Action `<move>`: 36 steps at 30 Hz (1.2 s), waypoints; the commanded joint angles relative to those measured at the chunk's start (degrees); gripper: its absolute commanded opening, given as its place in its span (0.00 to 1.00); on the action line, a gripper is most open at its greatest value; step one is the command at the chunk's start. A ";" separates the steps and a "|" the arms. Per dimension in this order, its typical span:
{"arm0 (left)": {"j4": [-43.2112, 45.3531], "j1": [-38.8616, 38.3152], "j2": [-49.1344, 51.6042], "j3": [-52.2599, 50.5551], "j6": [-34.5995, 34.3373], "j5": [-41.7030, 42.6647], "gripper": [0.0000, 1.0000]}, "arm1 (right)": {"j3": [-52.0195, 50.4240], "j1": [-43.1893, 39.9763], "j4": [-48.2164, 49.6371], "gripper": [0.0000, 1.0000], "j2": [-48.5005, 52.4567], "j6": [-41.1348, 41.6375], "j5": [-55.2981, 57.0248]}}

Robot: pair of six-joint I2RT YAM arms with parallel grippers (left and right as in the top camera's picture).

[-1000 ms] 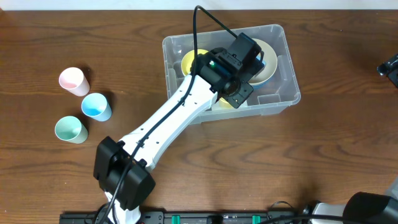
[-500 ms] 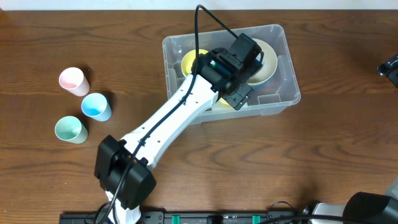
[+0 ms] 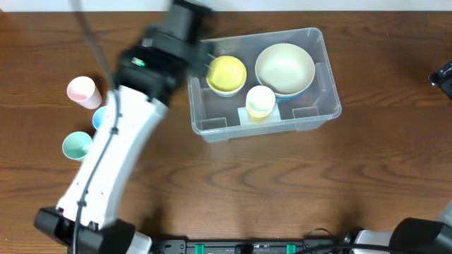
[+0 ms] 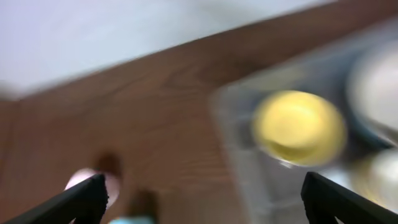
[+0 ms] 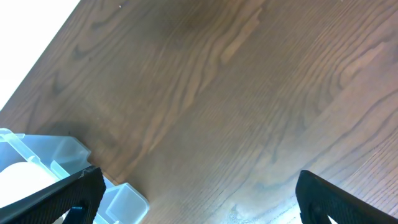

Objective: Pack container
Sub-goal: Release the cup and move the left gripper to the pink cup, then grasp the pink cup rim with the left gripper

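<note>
The left fingers point(image 4: 84, 200) are spread wide apart with nothing between them, above a brown wooden tabletop point(image 3: 296, 190). This wrist view is blurred. The right fingers point(image 5: 68, 196) are also apart and empty, over bare wood.

The container point(image 3: 311, 118), a large clear plastic bin, sits ahead and to the right of the left fingers point(image 4: 231, 127). For the right fingers, only one of its corners shows, ahead and to the left point(image 5: 59, 152). Inside it are a yellow bowl point(image 3: 226, 74), a larger cream bowl point(image 3: 284, 67) and a pale cup point(image 3: 260, 101) near the front wall.

A pink cup point(image 4: 84, 179) stands on the wood just ahead of the left fingers, outside the bin. From overhead, a blue cup point(image 3: 99, 118) and a green cup point(image 3: 76, 146) stand near it; the arm partly hides the blue one.

The bin looks light, thin-walled and smooth, so it would probably flex and slip if squeezed on a flat side. The rounded rim seems the best hold, with one finger inside the wall and one outside, at a stretch clear of the bowls. The loose dishes inside would likely slide if it were tipped.
</note>
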 commanded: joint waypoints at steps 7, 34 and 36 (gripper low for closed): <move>-2.40 24.85 8.24 -0.04 -13.57 11.37 0.98 | -0.02 -0.63 -0.11 0.99 0.07 0.66 0.00; -1.27 34.80 31.34 -0.07 -13.40 11.30 0.99 | -0.02 -0.66 -0.11 0.99 0.07 0.66 0.00; -0.92 34.95 31.76 -0.07 -13.40 11.30 0.92 | -0.02 -0.66 -0.11 0.99 0.07 0.66 0.00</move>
